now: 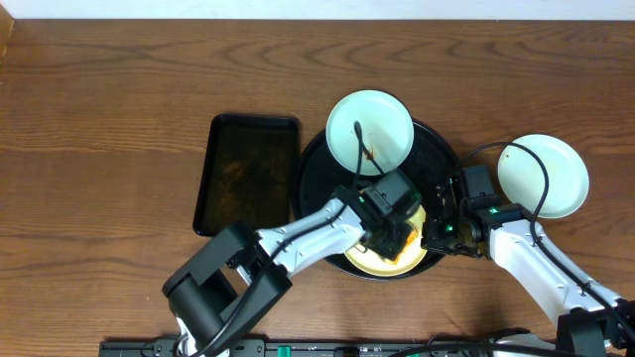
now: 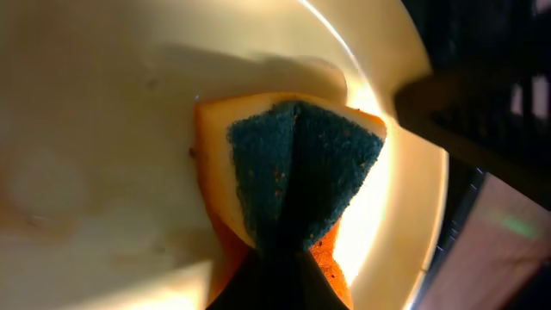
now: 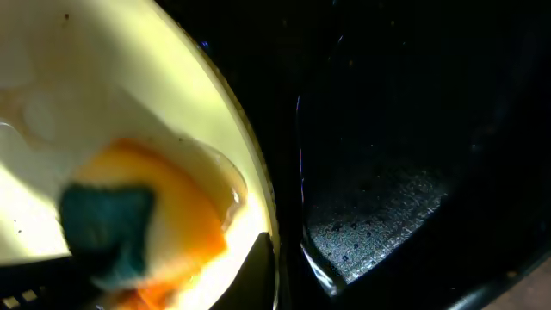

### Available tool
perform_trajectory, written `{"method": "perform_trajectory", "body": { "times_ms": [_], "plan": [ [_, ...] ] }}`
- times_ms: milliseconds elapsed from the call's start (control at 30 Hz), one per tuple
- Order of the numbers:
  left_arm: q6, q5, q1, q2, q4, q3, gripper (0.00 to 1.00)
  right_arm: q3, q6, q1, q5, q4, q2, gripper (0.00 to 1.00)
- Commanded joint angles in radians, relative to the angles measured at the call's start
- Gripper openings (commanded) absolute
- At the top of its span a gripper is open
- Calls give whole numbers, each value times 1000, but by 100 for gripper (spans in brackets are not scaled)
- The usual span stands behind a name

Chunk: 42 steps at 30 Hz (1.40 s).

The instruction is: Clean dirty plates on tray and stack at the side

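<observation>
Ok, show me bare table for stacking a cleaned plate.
Bare wood left of the rectangular tray, and along the far edge beyond the round tray and the right-hand mint plate. Crowded: the round tray's near side, where left gripper and right gripper meet at the yellow plate.

Left arm (image 1: 303,230) and right arm (image 1: 526,256) crowded the round tray (image 1: 312,188); the rectangular tray (image 1: 248,174) blocked its left; tabletop (image 1: 99,119) beyond lay open.

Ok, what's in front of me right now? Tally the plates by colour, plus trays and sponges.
pale blue plates: 2
yellow plate: 1
round black tray: 1
rectangular black tray: 1
sponge: 1
Total: 6
</observation>
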<state>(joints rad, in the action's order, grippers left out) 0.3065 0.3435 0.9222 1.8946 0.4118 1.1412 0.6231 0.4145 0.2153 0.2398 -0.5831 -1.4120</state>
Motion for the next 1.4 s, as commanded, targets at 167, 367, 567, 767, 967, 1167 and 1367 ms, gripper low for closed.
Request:
{"method": "perform_trajectory", "body": {
  "times_ms": [167,367,567,767,967,1167,1367],
  "plan": [
    [27,39,40,33,21,-17,8,-23,0,-5,0,-11,-10,1],
    [-116,113,68,33,-10,-17,7,-22,0,-5,0,-10,-10,1],
    [-109,2,54,33,-43,-17,8,-22,0,-5,1,-11,-10,1],
    [-76,-61,-27,33,-135,-17,8,-22,0,-5,1,-11,-10,1],
    [-12,-161,-117,33,-187,-17,8,-22,0,-5,1,-12,-10,1],
    [72,-180,-214,33,-108,-17,8,-22,0,-5,1,-14,-10,1],
    [179,-50,-244,33,133,-17,8,-22,0,-5,0,-14,-10,1]
  ]
}}
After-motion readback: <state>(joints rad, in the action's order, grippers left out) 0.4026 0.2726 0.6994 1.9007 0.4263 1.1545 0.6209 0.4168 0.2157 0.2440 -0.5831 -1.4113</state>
